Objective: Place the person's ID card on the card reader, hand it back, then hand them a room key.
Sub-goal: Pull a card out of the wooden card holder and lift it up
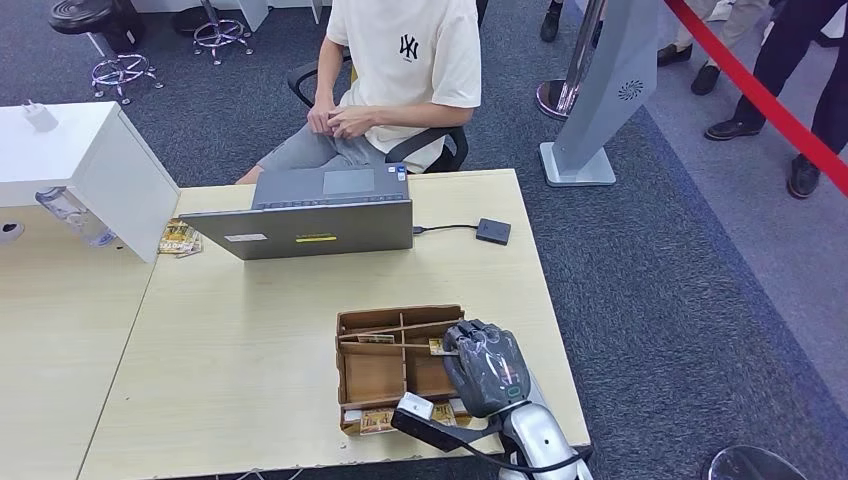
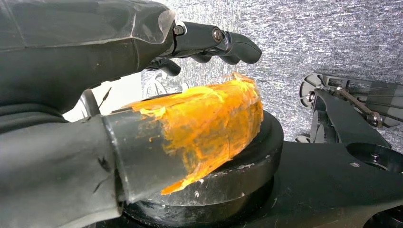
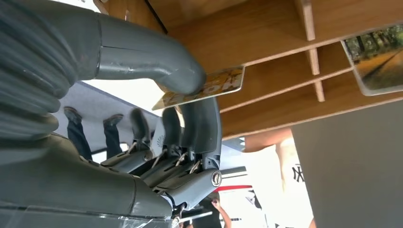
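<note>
My right hand [image 1: 487,366] hovers over the right side of a wooden divided box [image 1: 400,313] at the table's near edge. In the right wrist view its thumb and fingers [image 3: 199,123] pinch a yellow printed room key card [image 3: 209,85] close against the box's dividers [image 3: 266,33]. Another card [image 3: 378,57] lies in a neighbouring compartment. The small black card reader [image 1: 492,231] sits at the far right of the table, wired to the laptop [image 1: 315,215]. My left hand [image 2: 142,95] hangs beside my body with fingers stretched out, holding nothing; its thumb [image 2: 204,123] carries orange tape.
A person in a white T-shirt [image 1: 405,60] sits behind the table, hands together in their lap. A white cabinet [image 1: 90,165] stands at the left. A grey stand [image 1: 600,110] and red barrier rope [image 1: 760,95] are to the right, with people's legs beyond.
</note>
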